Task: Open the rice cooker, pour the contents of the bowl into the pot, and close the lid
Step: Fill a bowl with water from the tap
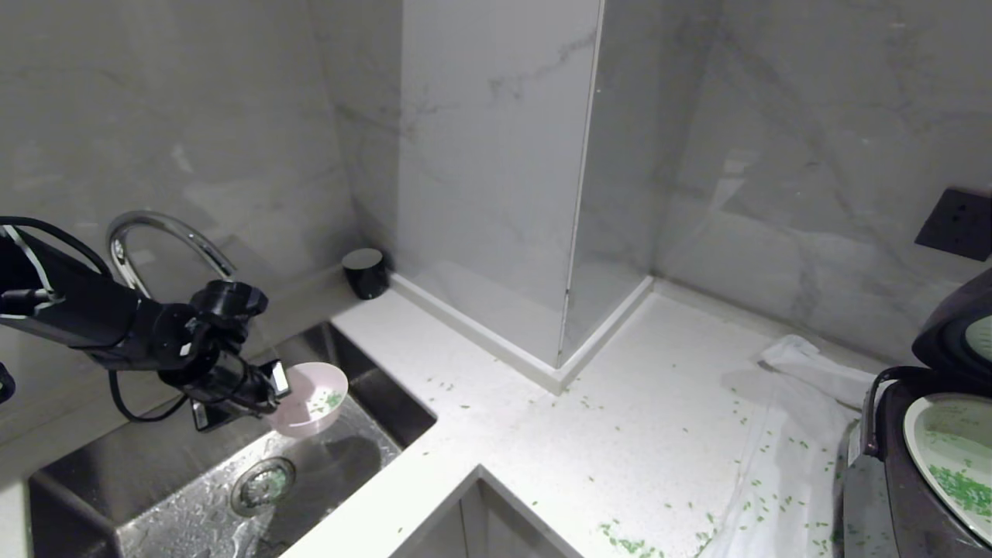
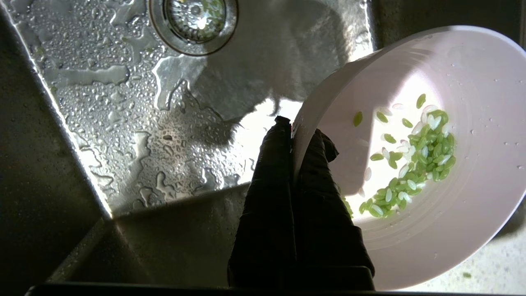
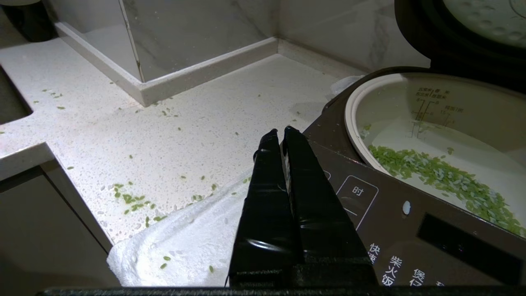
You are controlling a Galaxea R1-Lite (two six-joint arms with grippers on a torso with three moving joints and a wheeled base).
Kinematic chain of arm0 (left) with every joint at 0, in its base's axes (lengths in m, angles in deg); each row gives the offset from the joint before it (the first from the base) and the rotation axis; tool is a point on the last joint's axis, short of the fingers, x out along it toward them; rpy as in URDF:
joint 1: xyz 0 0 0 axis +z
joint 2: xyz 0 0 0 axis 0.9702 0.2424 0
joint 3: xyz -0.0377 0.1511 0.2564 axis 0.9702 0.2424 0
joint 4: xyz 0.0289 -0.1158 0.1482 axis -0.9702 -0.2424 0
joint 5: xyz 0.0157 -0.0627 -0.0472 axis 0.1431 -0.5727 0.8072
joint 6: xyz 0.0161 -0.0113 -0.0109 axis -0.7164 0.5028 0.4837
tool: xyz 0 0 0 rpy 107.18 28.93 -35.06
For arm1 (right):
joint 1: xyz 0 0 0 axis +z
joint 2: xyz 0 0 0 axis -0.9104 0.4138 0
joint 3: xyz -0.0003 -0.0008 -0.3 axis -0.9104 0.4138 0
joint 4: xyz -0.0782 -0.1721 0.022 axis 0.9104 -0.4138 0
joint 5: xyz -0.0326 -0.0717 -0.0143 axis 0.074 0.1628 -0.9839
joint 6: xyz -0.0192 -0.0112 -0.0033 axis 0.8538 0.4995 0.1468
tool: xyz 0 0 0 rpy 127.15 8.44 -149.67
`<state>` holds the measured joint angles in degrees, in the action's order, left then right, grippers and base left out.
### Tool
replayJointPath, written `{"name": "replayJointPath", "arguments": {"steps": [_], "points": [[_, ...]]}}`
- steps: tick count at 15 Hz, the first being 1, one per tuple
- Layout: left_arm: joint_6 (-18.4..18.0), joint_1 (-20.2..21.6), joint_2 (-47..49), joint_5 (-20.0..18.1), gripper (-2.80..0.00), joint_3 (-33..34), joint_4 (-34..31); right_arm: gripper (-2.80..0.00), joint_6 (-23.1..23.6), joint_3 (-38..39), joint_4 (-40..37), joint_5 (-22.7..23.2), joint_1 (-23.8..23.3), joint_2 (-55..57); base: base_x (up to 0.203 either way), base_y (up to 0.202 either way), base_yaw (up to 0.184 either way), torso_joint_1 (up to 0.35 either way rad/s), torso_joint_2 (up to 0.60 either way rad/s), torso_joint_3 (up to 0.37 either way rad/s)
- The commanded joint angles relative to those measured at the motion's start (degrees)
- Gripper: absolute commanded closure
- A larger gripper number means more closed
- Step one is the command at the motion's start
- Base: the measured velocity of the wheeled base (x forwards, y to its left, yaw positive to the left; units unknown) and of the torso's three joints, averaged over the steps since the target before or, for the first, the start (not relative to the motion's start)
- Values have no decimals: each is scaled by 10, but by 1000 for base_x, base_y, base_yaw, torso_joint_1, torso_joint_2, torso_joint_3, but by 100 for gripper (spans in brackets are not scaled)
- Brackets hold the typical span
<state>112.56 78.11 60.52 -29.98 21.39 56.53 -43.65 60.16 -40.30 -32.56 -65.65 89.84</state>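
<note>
Bowl [image 2: 431, 164] and pot [image 3: 431, 135] both hold green grains [image 2: 415, 160].

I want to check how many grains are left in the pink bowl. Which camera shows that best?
The left wrist view: the bowl fills its right half, tilted, green grains clustered inside, the left pincer clamping its rim. The head view shows it small; the right wrist view misses it.

The head view looks down from high over the counter [image 1: 542, 434], sink [image 1: 101, 480] at lower left, rice cooker [image 1: 914, 480] cut by the right edge. The left wrist view peers close, straight down into the sink [image 2: 135, 135] past its fingers [image 2: 271, 197], sharing the drain [image 2: 193, 22]. The right wrist view sits low, facing across the counter [image 3: 172, 123], cooker [image 3: 390, 213] near at lower right
</note>
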Motion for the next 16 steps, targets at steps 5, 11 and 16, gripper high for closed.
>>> {"name": "replayJointPath", "arguments": {"steps": [5, 11, 16], "points": [[3, 51, 57, 1, 0, -54, 0, 0, 1, 1, 0, 1, 0, 0, 0, 0, 0, 0, 0, 0], [3, 66, 99, 2, 0, -114, -1, 0, 0, 1, 0, 1, 0, 0, 0, 0, 0, 0, 0, 0], [3, 67, 118, 14, 0, -156, -4, 0, 0, 1, 0, 1, 0, 0, 0, 0, 0, 0, 0, 0]]}}
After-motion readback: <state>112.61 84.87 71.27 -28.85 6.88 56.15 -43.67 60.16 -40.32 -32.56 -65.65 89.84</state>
